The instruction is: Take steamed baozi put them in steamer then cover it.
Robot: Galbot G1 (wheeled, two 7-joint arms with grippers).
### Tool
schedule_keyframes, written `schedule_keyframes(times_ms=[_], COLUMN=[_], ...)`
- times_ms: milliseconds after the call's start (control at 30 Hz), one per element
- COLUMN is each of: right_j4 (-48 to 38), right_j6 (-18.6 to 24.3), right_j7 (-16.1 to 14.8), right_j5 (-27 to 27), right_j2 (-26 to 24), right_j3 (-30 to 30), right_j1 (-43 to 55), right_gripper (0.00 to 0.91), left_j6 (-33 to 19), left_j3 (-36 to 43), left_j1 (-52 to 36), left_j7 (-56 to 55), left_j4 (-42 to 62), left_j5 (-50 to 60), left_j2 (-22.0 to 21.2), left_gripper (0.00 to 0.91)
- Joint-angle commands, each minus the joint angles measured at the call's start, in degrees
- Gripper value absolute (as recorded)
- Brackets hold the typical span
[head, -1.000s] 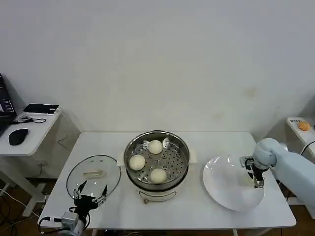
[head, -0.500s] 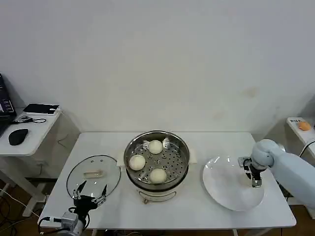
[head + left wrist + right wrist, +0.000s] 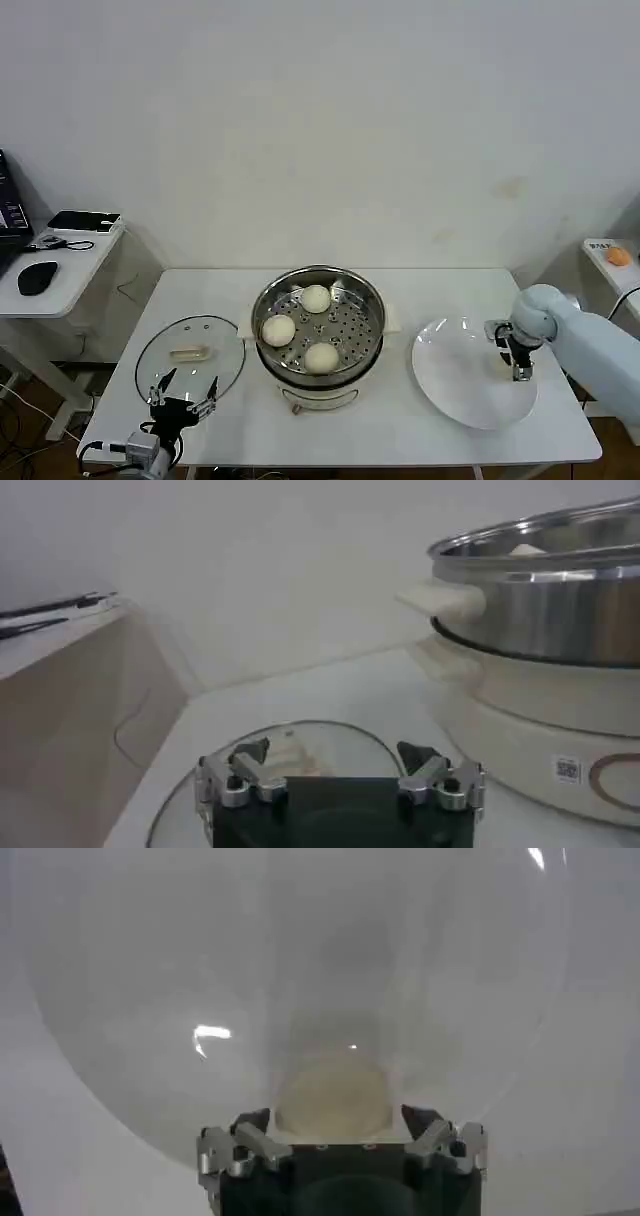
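Steamer point(image 3: 318, 338) sits mid-surface with its lid off, and three baozi are on the perforated tray: one at the back point(image 3: 315, 298), one on the robot's left side point(image 3: 278, 329) and one toward the front point(image 3: 321, 356). The fourth baozi point(image 3: 333, 1094) is over on the white plate point(image 3: 455, 385) to the robot's right, and in the right wrist view you can see it sitting right between the fingers point(image 3: 250, 1133) of the right gripper point(image 3: 520, 372), which is down low over the plate's far right side. Those fingers are spread with one on each side of the bun, and I honestly can't tell if they're touching it. The cover point(image 3: 190, 356) is lying flat on the white surface point(image 3: 400, 430) just beside the steamer on the robot's left, cream handle facing up. The left gripper point(image 3: 183, 399) hangs over the near edge of the cover with its fingers point(image 3: 248, 768) spread wide and nothing between them; from the left wrist view the glass of the lid is right under it and the steamer's shiny wall and cream base are close by.
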Motion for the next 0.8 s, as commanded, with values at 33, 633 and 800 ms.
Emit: schedule_keyframes(times_ms=[33, 633, 800], right_j4=[0.1, 11.2, 11.9], right_j6=[0.0, -5.4, -9.3], right_j7=[-0.1, -1.1, -1.0], right_j5=[0.2, 17.2, 24.9], right_j2=[-0.2, -2.0, 3.6], right_j3=[0.1, -2.2, -7.7], right_j1=[0.3, 15.7, 25.3], right_gripper=[0.564, 0.564, 0.564], left_j6=[0.0, 0.1, -0.1], left_j3=[0.1, 0.2, 0.2], left_j1=[0.1, -1.8, -2.1], left_j7=[0.0, -0.1, -0.4], left_j4=[0.0, 0.2, 0.5], left_j5=[0.1, 0.1, 1.0], left_j2=[0.0, 0.1, 0.3], left_gripper=[0.907, 0.907, 0.907])
